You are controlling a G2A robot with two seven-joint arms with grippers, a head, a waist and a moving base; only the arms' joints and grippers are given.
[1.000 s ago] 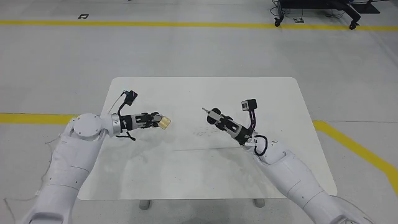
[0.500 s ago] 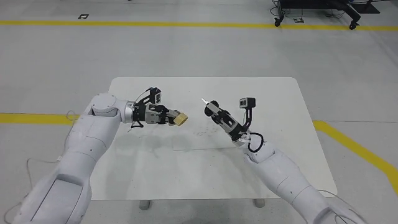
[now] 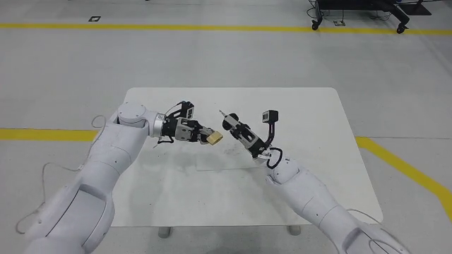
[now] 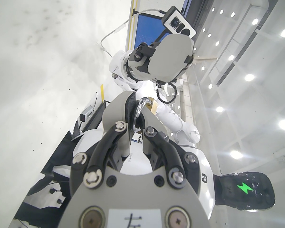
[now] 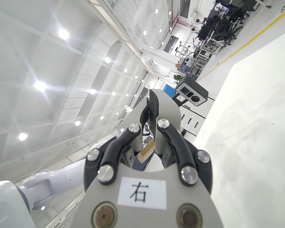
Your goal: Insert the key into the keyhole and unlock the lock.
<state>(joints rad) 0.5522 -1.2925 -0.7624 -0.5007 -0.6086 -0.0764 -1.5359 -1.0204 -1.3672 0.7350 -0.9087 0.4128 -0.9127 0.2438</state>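
Observation:
My left gripper is shut on a brass padlock, held above the middle of the white table. In the left wrist view the silver shackle sits between the fingers and the brass body pokes out beyond them. My right gripper is shut on a thin metal key, just to the right of the padlock with a small gap between them. In the right wrist view the key blade sticks out past the fingertips, and the padlock shows behind the linkage.
Faint scuff marks lie on the table under the grippers. The floor beyond has yellow lines and a dark cart at the far right.
Both arms have swung in toward the table's middle. The padlock moved right and the key moved left, so the gap between them has shrunk to a small one.

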